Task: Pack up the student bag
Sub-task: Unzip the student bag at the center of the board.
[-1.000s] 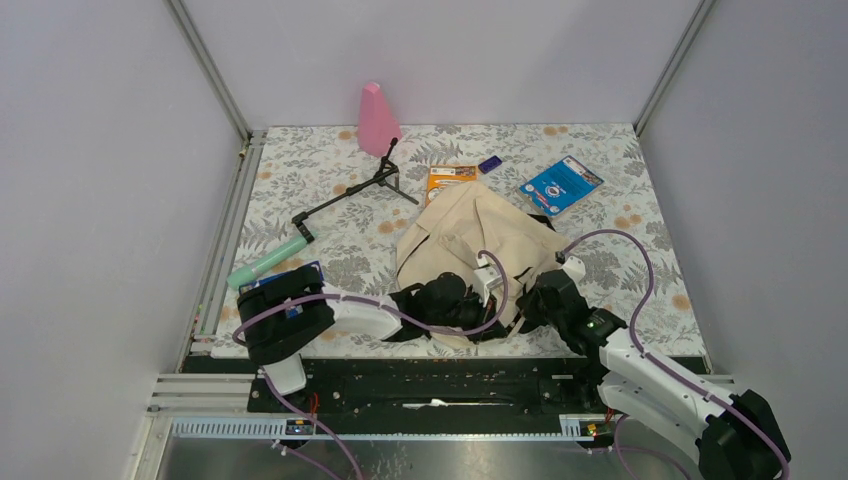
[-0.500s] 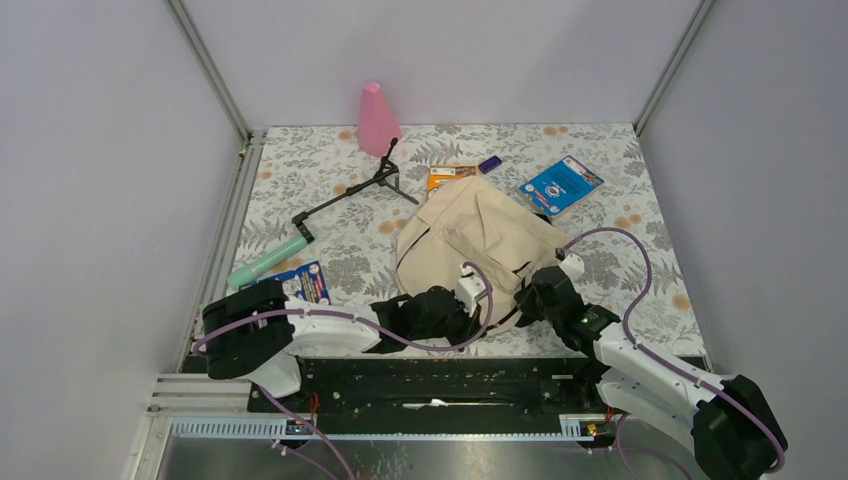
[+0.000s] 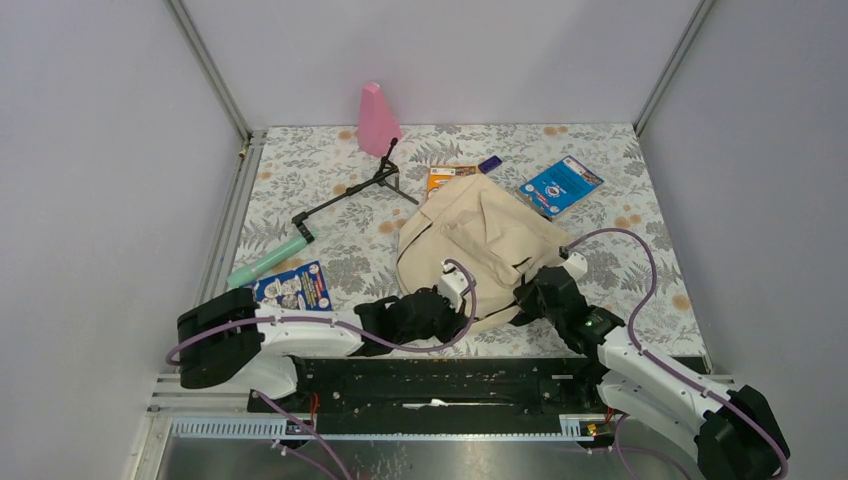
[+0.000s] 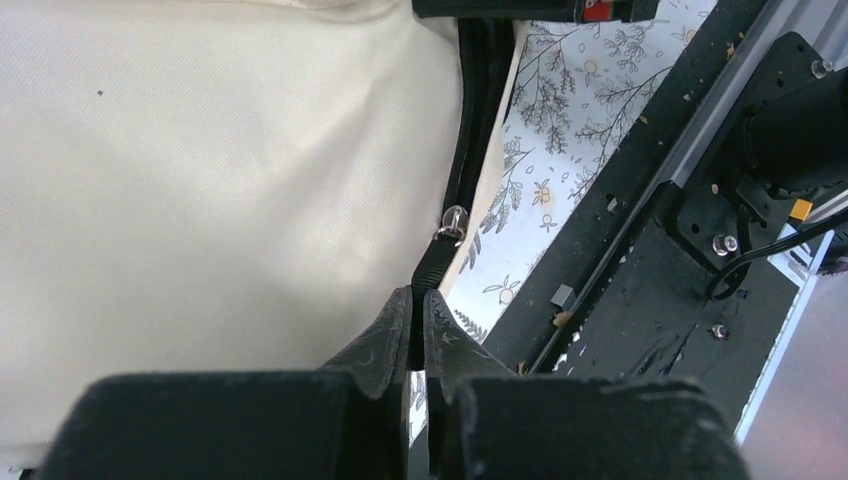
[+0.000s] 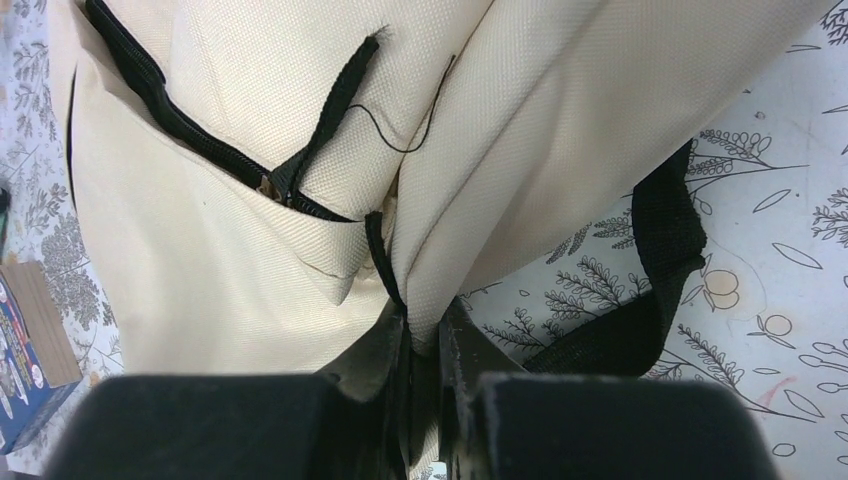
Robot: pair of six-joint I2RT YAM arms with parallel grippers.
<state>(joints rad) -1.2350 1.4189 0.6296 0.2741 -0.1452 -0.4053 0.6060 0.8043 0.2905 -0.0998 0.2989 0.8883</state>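
Nearside, the zipper pull is clamped by the left tool, the student bag by the right tool; unzipping is judged next.

A worktop covered in grey floral print (with small orange blossoms) sits boxed by plain pale lilac walls. Aluminium posts rise at the back corners; a black rail edges the near side.

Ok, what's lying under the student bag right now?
Only an orange packet shows, poking out from beneath the far edge of the student bag; its near part is covered. Whatever else lies under the fabric cannot be seen.
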